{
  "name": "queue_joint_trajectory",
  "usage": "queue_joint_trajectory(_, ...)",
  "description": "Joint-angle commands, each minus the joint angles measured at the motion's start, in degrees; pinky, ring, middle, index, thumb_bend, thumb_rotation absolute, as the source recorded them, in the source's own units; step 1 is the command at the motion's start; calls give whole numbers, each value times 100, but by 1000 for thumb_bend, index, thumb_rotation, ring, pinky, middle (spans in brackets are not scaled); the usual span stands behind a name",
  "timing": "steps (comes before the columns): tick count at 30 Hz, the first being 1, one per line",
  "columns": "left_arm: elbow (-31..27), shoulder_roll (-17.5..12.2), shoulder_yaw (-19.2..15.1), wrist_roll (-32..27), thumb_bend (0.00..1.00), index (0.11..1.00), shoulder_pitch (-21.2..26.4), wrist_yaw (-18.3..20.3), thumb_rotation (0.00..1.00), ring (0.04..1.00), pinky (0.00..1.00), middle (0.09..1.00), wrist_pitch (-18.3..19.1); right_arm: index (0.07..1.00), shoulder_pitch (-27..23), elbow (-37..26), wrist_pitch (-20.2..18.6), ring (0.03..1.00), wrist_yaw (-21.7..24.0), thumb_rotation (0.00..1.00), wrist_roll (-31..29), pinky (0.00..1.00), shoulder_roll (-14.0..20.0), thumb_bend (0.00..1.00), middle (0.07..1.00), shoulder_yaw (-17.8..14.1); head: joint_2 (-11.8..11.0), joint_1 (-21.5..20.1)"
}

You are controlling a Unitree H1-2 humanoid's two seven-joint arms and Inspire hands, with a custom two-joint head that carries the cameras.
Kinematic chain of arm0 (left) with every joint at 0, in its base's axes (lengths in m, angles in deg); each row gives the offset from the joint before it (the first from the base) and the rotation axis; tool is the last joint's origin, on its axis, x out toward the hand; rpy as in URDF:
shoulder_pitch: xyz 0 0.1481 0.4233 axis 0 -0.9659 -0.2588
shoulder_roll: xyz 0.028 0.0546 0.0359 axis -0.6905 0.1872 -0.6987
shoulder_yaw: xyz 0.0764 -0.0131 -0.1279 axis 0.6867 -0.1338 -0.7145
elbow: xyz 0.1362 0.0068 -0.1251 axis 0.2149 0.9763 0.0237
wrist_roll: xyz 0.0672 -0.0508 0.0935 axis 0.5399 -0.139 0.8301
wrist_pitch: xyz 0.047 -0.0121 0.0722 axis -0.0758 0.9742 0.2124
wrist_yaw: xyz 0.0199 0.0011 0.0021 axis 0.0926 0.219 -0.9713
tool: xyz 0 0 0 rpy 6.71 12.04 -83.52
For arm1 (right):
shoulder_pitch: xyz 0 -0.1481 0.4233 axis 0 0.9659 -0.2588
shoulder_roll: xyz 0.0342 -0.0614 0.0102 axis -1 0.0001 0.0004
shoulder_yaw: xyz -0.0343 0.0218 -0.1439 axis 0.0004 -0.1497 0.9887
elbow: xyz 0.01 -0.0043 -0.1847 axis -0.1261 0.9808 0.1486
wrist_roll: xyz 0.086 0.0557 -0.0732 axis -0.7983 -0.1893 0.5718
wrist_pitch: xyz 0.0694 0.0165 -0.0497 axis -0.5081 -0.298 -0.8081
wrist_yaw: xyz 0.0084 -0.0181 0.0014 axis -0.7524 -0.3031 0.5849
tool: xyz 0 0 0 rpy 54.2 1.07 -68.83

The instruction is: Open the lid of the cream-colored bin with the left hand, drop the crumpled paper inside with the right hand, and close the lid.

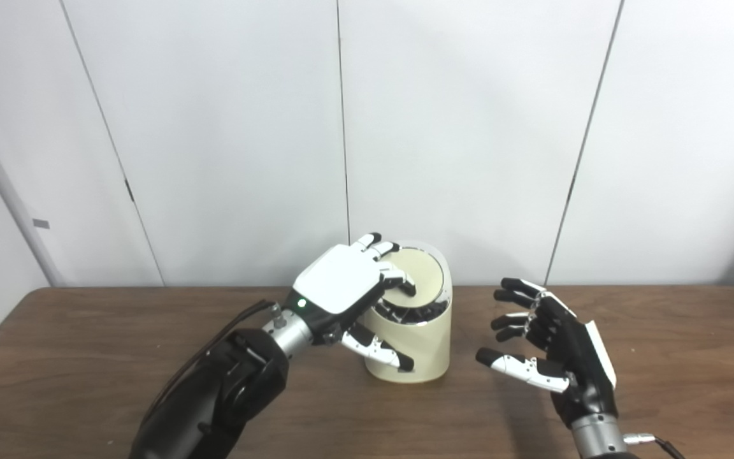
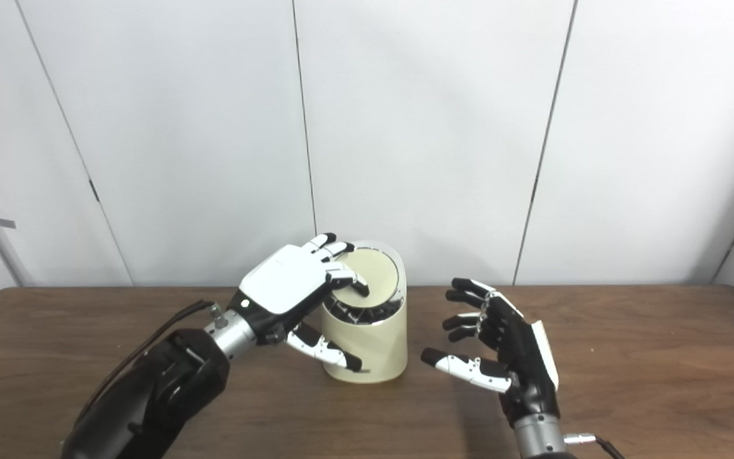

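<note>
The cream-colored bin [image 1: 413,347] stands on the table at the middle. Its round lid [image 1: 419,278] is tilted, with a dark gap [image 1: 415,312] showing under its front edge. My left hand [image 1: 348,287] lies over the bin's left top, its fingers [image 1: 399,280] resting on the lid and its thumb [image 1: 376,349] across the bin's front wall. It grips nothing. My right hand [image 1: 542,344] is open and empty, held just right of the bin with the palm toward it, apart from it. No crumpled paper is in view.
The brown wooden table [image 1: 86,357] runs the full width. White wall panels [image 1: 456,127] stand right behind its far edge, close behind the bin.
</note>
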Motion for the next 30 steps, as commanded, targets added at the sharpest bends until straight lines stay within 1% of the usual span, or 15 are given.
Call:
queue_joint_trajectory(1,151,-137,128,126,929,735,45,535,559,927,1000,741,285,724,-129,-238,141,545,9,54,-7,474,18,725,707,-10,1,-1)
queue_joint_trajectory(5,130,-172,195,119,939,730,71,747,581,927,1000,737,318,723,-135,-236,146,542,-4,53,13,470,13,724,706,-7,13,-15)
queue_joint_trajectory(10,145,-205,271,55,943,717,104,916,562,919,1000,727,356,721,-138,-263,113,543,-17,58,-11,484,-11,726,703,-13,16,-23)
queue_joint_trajectory(14,150,-227,286,-13,941,714,114,939,561,919,1000,726,339,724,-139,-278,103,542,-19,50,-20,468,-7,723,706,-13,18,-21)
queue_joint_trajectory(19,55,-244,202,-147,939,720,64,807,561,921,1000,730,326,719,-148,-274,90,538,-30,47,-38,464,-16,729,702,-24,18,-21)
queue_joint_trajectory(22,57,-228,83,-233,923,728,4,426,538,912,996,737,207,717,-160,-230,120,540,-37,50,-34,467,-23,730,703,-21,-19,-24)
queue_joint_trajectory(24,81,-195,-21,-264,902,736,-35,68,516,911,993,741,138,716,-171,-202,134,538,-47,47,-16,466,-27,728,703,-17,-48,-29)
queue_joint_trajectory(26,101,-145,-136,-316,875,763,-76,-287,492,908,973,760,85,718,-177,-184,132,539,-69,46,28,471,-27,722,702,-12,-56,-26)
queue_joint_trajectory(28,140,-65,-292,-426,856,782,-122,-632,493,911,955,779,33,718,-184,-155,141,540,-75,49,42,476,-26,718,702,-10,-77,-21)
queue_joint_trajectory(30,217,16,-456,-565,835,797,-156,-997,495,912,928,795,-104,719,-191,-128,161,544,-66,53,25,473,-23,720,703,-12,-90,-20)
